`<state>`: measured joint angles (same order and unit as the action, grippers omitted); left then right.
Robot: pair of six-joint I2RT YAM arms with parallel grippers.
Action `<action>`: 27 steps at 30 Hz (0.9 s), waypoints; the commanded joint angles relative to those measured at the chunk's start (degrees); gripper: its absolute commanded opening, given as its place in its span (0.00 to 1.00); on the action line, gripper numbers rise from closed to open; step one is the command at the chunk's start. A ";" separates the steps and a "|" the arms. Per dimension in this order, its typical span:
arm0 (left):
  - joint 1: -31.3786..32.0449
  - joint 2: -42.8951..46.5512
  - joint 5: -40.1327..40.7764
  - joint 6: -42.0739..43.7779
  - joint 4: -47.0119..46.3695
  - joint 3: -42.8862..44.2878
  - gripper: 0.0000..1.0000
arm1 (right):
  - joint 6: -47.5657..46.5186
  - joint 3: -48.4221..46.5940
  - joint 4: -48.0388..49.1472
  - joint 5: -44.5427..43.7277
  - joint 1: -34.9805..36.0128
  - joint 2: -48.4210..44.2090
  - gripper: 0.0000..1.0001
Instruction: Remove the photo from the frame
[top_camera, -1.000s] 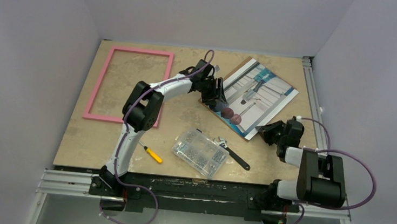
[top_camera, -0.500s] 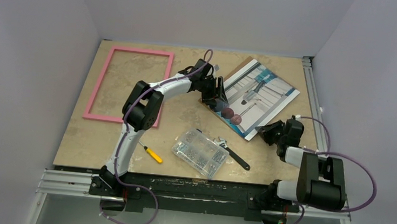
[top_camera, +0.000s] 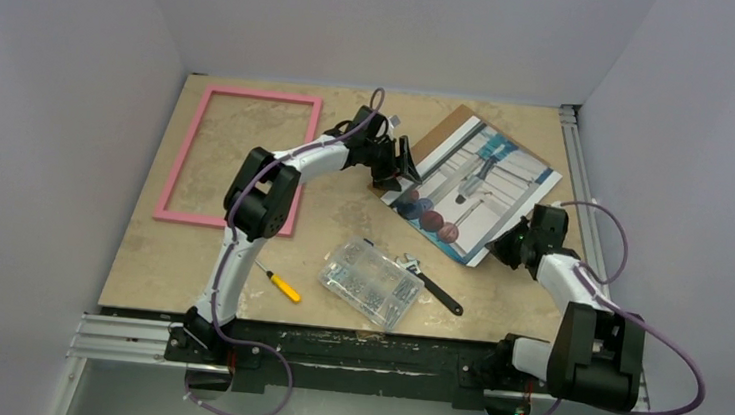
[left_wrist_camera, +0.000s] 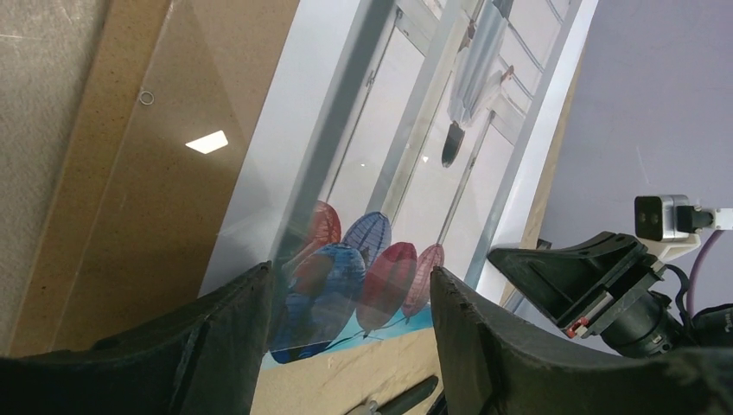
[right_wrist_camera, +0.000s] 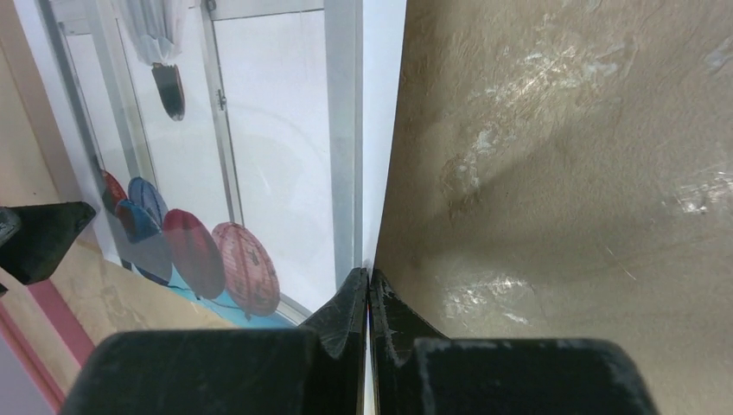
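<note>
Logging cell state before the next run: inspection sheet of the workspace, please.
Surface: mottled beige tabletop.
Job's things: thin pink rectangular frame lies empty, far left; striped paper photo far right, on a brown backing board.
Clutter: clear plastic screw box, yellow-handled screwdriver, black wrench, near centre.
Grippers: left gripper jaws open about the photo's corner; right gripper jaws shut on its near edge.
Cables: purple cables loop off both arms.
Surroundings: plain pale walls; nothing else seen.
</note>
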<state>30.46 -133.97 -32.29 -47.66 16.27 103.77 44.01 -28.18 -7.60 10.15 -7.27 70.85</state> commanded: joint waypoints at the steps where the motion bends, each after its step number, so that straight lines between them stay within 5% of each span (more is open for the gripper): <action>1: -0.54 2.42 -1.90 -1.23 -2.59 -0.41 0.65 | -3.59 -6.03 -13.18 -5.80 0.78 -1.65 0.00; 8: -0.72 0.33 -2.14 -1.43 -2.37 0.21 0.65 | -6.25 -12.81 -26.44 -13.23 1.03 -7.19 0.00; 18: -1.32 -1.98 5.45 -1.29 3.79 1.99 0.64 | -7.14 -15.44 -23.40 -7.44 2.60 -7.67 0.00; 27: -1.54 -2.34 8.13 -0.64 6.96 4.25 0.64 | -11.71 -32.16 -41.73 -16.10 3.48 -11.65 0.00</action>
<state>29.85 -135.15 -27.86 -49.74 20.75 106.52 35.73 -51.90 -41.06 -1.65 -4.08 63.18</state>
